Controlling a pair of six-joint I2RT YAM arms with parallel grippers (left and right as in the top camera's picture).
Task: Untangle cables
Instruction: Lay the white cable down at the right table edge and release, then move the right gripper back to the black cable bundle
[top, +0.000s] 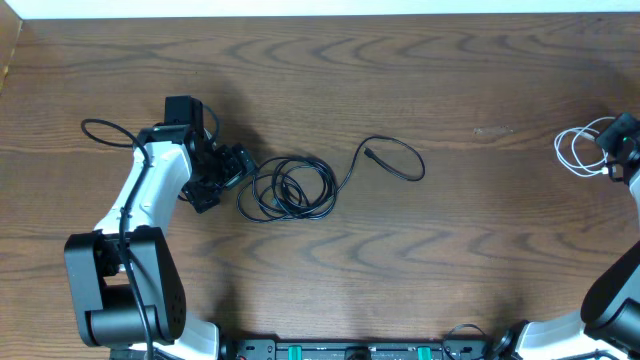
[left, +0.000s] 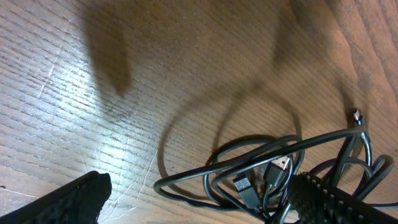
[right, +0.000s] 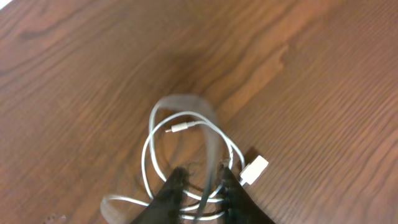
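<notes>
Black cables (top: 287, 190) lie in a tangled coil left of the table's (top: 450, 60) centre. One tail with a small plug end loops off toward the centre. On my left wrist camera, two plug ends show inside the coil. My left gripper (top: 228, 178) sits at the coil's left side with its jaws spread wide. One finger (left: 326, 200) is over the coil's strands and the other is over bare wood.

The white cable (right: 145, 158) is bunched in loops at the table's right edge, well apart from the black ones. My right gripper (right: 204, 180) is over it, jaws a little apart, with white strands crossing the gap. The view is blurred, so I cannot tell whether it grips them. A white plug (right: 255, 169) lies just beside its right finger.
</notes>
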